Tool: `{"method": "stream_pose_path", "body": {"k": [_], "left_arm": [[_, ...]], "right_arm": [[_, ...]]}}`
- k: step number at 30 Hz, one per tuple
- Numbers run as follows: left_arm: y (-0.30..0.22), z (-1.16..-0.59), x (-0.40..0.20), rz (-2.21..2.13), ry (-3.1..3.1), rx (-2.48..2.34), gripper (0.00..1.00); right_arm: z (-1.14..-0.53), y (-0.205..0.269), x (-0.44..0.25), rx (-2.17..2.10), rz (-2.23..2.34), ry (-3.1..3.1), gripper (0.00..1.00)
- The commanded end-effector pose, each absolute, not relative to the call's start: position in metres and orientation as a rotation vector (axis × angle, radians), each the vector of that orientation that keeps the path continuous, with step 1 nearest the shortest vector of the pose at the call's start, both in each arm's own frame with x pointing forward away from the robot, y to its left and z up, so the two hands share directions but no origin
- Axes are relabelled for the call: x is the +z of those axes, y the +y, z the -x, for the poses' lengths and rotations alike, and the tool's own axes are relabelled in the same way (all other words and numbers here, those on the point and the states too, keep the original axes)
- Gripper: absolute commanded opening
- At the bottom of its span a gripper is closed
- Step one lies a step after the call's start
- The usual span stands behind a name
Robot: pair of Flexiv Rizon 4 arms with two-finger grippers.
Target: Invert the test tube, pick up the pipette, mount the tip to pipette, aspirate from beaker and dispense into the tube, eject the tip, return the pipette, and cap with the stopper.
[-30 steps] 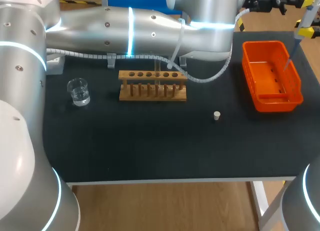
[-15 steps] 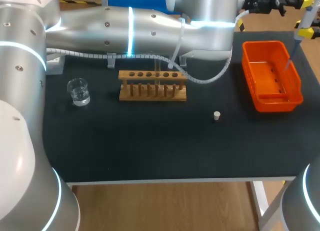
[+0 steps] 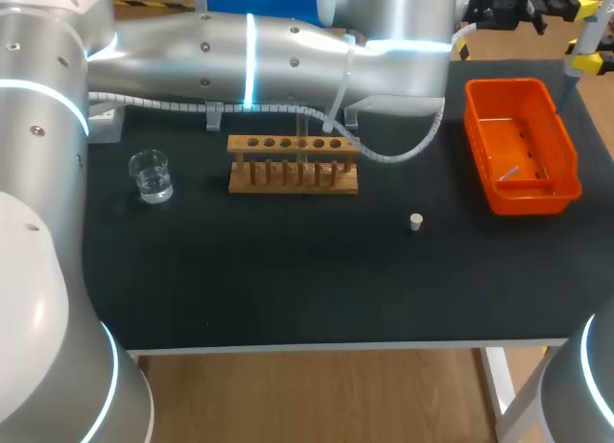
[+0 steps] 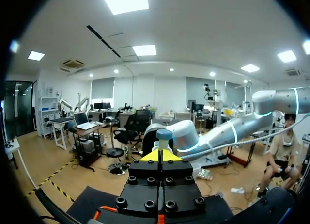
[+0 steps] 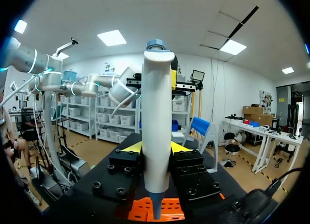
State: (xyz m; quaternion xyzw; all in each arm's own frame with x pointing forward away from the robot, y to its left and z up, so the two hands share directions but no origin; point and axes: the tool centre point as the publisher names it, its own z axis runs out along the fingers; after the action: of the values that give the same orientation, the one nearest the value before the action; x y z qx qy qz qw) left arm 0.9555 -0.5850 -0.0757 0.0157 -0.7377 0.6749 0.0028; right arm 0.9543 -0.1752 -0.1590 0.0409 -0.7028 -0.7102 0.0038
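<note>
— At the table's far right edge, your right gripper (image 5: 156, 149) is clamped on the pipette (image 5: 156, 112). One yellow tip presses each side of its white body, and it is held upright above the orange bin (image 3: 566, 165).
— And the pipette's nose?
— Bare, as the right wrist view shows it. A clear tip (image 3: 508, 173) lies tilted on the bin's floor.
— What about your left gripper (image 4: 160, 155)?
— Its yellow tips sit together with nothing between them, just behind the pipette's blue button.
— Where are the rest of your task things?
— The test tube (image 3: 301, 144) stands in the wooden rack (image 3: 345, 186) near the table's middle. The beaker (image 3: 151, 174), holding clear liquid, stands left of the rack and apart from it. The small stopper (image 3: 415, 221) lies on the black mat (image 3: 288, 280) between rack and bin, touching neither.
</note>
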Motion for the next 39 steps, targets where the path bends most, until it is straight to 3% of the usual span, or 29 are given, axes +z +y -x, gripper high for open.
{"method": "stream_pose_path", "body": {"k": [1,9,10,11,12,39], "left_arm": [[-0.584,-0.953,-0.08,-0.058,-2.323,2.14,0.0],[-0.568,-0.96,-0.049,-0.058,-2.372,2.153,0.0],[-0.567,-0.96,-0.045,-0.052,-2.38,2.149,0.36],[-0.565,-0.962,-0.042,-0.053,-2.382,2.144,0.81],[-0.563,-0.962,-0.039,-0.053,-2.391,2.132,1.0],[-0.477,-0.937,-0.038,-0.015,-2.441,2.008,1.0]], "right_arm": [[-0.959,-0.176,-0.149,-2.217,-0.139,-2.2,0.0],[-0.959,-0.176,-0.149,-2.217,-0.139,-2.2,0.0],[-0.959,-0.176,-0.149,-2.217,-0.139,-2.2,0.0],[-0.959,-0.176,-0.149,-2.217,-0.139,-2.2,0.0],[-0.959,-0.176,-0.149,-2.217,-0.139,-2.2,0.0],[-0.959,-0.176,-0.149,-2.217,-0.139,-2.2,0.0]]}}
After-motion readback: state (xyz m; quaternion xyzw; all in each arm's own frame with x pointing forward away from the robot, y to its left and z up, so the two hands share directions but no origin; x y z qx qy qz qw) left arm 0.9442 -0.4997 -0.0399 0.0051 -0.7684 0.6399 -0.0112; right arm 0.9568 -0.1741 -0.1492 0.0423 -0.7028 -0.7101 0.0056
